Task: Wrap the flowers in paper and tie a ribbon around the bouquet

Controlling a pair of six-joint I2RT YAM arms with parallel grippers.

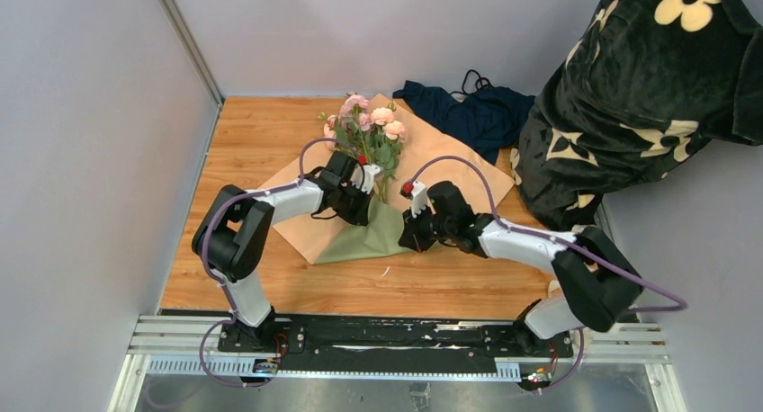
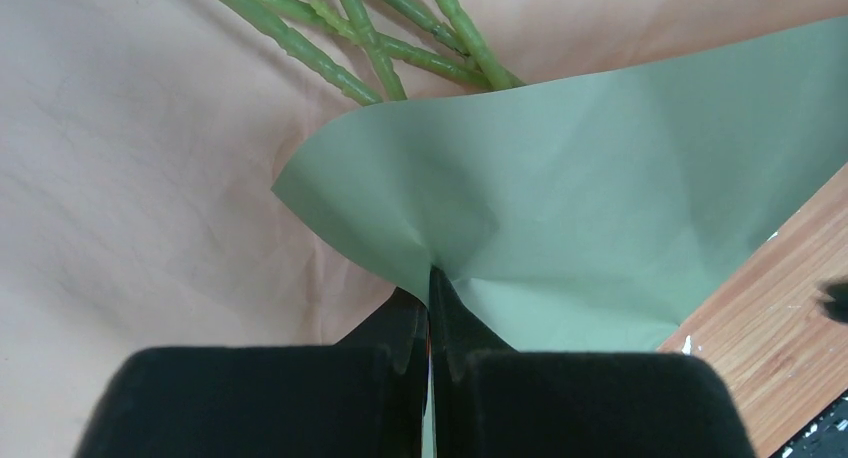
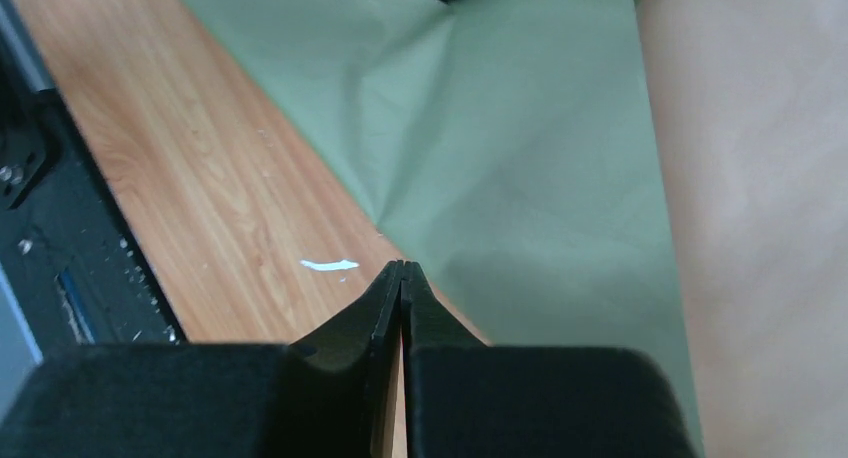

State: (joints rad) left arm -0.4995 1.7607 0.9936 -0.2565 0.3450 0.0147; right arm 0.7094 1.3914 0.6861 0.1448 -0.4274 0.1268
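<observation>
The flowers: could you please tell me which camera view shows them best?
The top external view: it alone shows the flowers, pink blooms and leaves, lying on the paper. The left wrist view catches only their green stems; the right wrist view shows just a blurred bit of green stem at its top edge.

My two arms (image 1: 286,201) wear white shells between bulky black joints (image 1: 236,232), each trailing a looping purple cable (image 1: 450,157). A small red mark (image 1: 407,189) tops each wrist. My fingers (image 2: 400,328) are matte black wedges.
</observation>
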